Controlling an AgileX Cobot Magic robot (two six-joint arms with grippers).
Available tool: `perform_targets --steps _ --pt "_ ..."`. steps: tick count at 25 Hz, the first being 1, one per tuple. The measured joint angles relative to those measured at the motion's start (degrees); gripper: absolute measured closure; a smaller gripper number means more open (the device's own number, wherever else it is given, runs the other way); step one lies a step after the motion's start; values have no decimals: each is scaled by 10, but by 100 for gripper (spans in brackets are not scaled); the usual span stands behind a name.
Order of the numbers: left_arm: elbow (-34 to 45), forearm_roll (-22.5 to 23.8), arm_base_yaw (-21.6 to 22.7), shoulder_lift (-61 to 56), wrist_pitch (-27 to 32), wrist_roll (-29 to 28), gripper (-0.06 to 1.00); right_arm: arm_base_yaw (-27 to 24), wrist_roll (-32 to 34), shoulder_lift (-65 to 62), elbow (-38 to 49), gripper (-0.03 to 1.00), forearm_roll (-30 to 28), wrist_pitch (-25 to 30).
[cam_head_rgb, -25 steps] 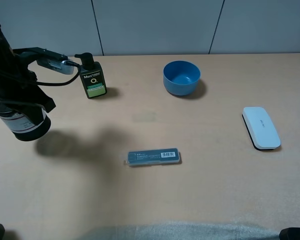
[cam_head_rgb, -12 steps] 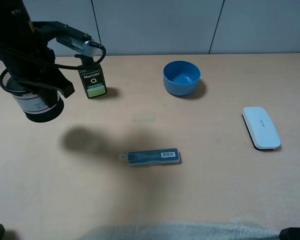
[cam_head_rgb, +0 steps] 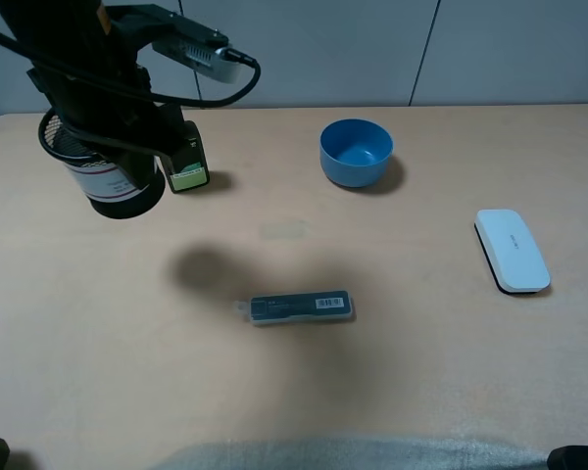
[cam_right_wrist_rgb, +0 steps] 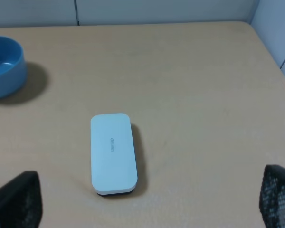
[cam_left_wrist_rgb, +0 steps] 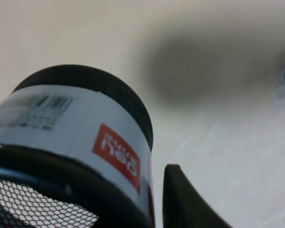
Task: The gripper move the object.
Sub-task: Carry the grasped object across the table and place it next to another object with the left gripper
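The left gripper (cam_head_rgb: 118,132) is in the upper left of the exterior high frame, and it holds the object (cam_head_rgb: 108,176) – the black wire-mesh pen cup – by its rim. The cup hangs under the black arm, a little tilted, with its solid black base toward the lower edge of the frame and its white label (cam_head_rgb: 100,182) facing the camera. The shadow (cam_head_rgb: 211,266) of the cup lies apart from it on the table (cam_head_rgb: 421,382), lower and more to the right, so the cup does not touch the surface. On top of the arm there is a grey module (cam_head_rgb: 191,44) with a black cable (cam_head_rgb: 230,86) that loops down from it.

In the left wrist view the cup (cam_left_wrist_rgb: 76,128) fills the lower left part of the frame. The red mark on the label and a barcode are visible, and one dark finger (cam_left_wrist_rgb: 183,202) stands just beside the outer wall of the cup; the second finger is not visible there.

The dark pump bottle (cam_head_rgb: 186,162) stands just right of the cup and is partly covered by the arm. The blue bowl (cam_head_rgb: 356,152) is at the upper centre, a flat dark box (cam_head_rgb: 302,306) lies near the middle, and a white case (cam_head_rgb: 511,250) lies at the right.

The right gripper (cam_right_wrist_rgb: 145,202) is spread wide – its two fingertips sit in the lower corners of the right wrist frame, with nothing between them. The white case lies on the table ahead of it.
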Motion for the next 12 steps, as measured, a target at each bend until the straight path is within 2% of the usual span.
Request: perform_targets --steps 12 --pt "-197 5 -103 157 31 0 85 0 0 0 0 27 0 0"
